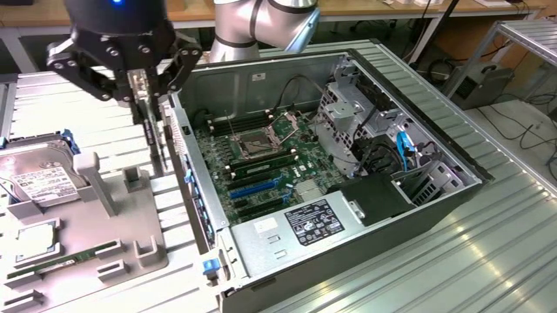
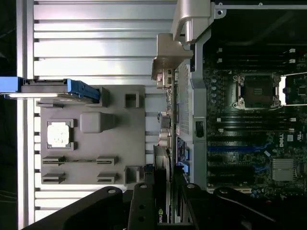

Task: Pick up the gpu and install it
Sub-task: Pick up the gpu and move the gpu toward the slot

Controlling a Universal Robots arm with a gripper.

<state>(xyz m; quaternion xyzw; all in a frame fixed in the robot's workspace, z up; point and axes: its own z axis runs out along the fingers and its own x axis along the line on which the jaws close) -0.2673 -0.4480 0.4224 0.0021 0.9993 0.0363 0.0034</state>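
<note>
The tool point(image 1: 143, 88) grips the gpu point(image 1: 155, 138), hanging upright just outside the case point(image 1: 270, 78) wall, with the slots point(image 1: 252, 186) toward the exterior view's right.

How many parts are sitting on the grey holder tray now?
3: the hard drive propped at one end, the processor chip flat beside it, the green memory stick past that. The gpu is gripped in the hand, which may hide a tray edge.
</note>
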